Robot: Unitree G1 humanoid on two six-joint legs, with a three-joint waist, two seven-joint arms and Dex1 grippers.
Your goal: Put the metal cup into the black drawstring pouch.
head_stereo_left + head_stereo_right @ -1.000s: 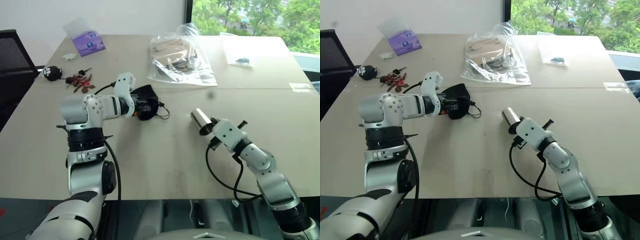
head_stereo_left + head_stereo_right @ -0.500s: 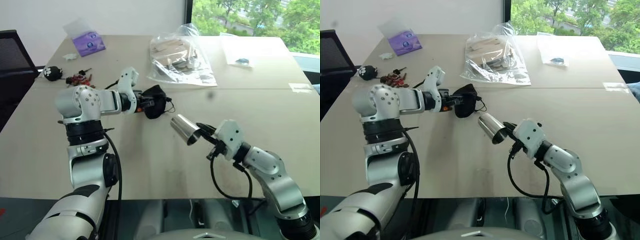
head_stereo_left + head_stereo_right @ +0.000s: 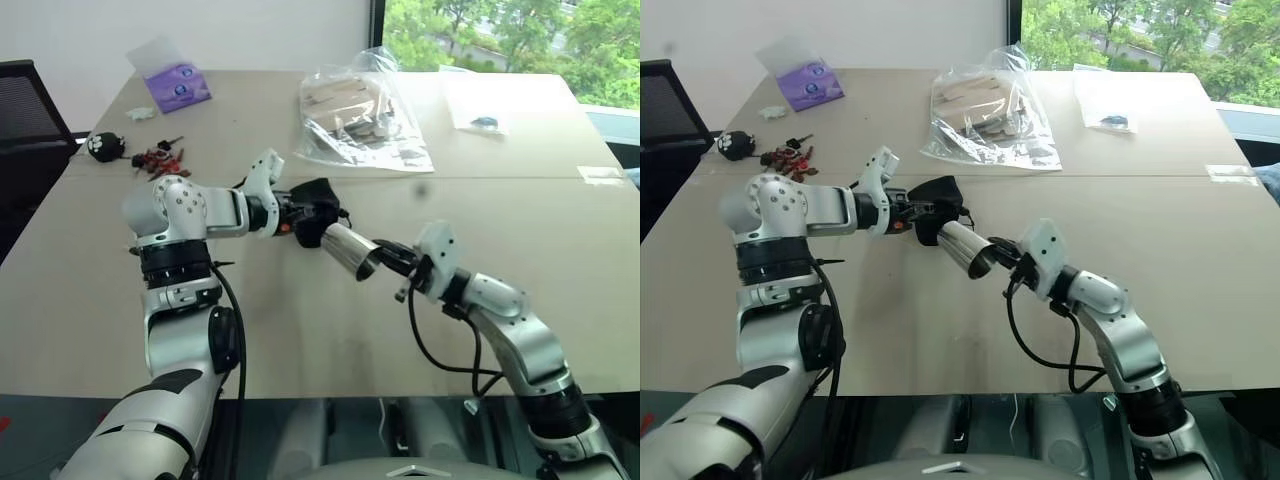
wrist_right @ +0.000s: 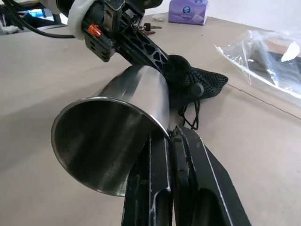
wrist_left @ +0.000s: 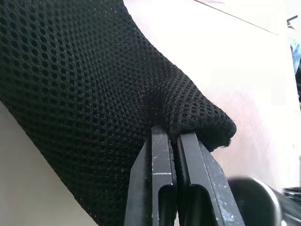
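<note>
Since the earlier frame, the right gripper (image 4: 170, 136) has carried the metal cup (image 3: 347, 249) leftward off the table (image 3: 560, 230) until the cup's closed end meets the black drawstring pouch (image 3: 313, 203). Its fingers are pressed together on the cup's rim wall, one inside and one outside, so the closed base leads and the open mouth faces back toward the wrist. The left gripper (image 5: 175, 137) pinches a fold of the pouch's mesh fabric, holding the pouch off the table and presenting it to the cup; this grip probably serves to steady the opening. Whether the pouch mouth is spread open cannot be determined. The cup is not yet inside. A clear plastic bag (image 3: 360, 115) lies well behind.
</note>
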